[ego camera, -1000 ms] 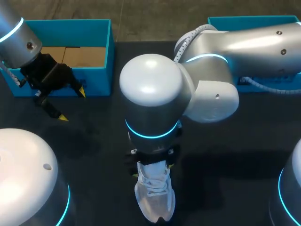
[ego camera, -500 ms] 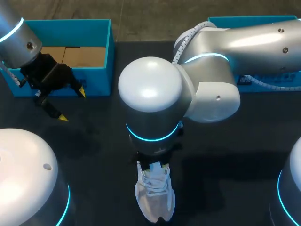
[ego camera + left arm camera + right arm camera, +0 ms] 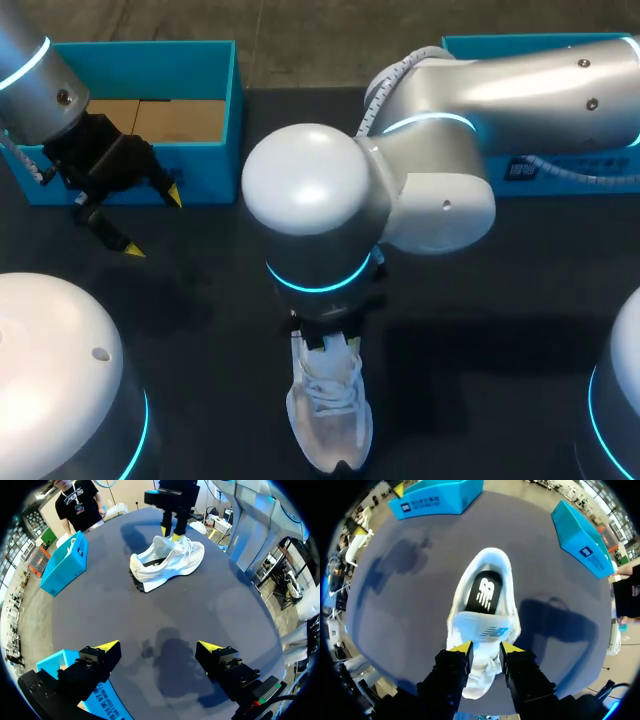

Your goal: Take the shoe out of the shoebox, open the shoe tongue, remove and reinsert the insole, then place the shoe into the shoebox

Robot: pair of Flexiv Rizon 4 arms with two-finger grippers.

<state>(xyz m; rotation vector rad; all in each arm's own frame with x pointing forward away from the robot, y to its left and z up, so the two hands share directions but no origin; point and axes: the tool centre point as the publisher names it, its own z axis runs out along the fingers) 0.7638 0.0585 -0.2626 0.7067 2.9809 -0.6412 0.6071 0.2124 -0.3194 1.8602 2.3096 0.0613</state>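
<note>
My right arm [image 3: 310,210] hangs straight down over the shoe [image 3: 330,420], right gripper [image 3: 486,649] at the tongue [image 3: 487,630]; can't tell its grip. Left gripper [image 3: 157,647] hovers over the tabletop [image 3: 200,610] by the shoebox [image 3: 215,160], fingers [image 3: 100,660] spread.

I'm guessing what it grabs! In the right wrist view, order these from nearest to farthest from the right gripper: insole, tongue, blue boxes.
1. The tongue, right at the right gripper.
2. The insole, just ahead, past the tongue.
3. The two blue boxes, far ahead, one to each side; too close to call.
</note>
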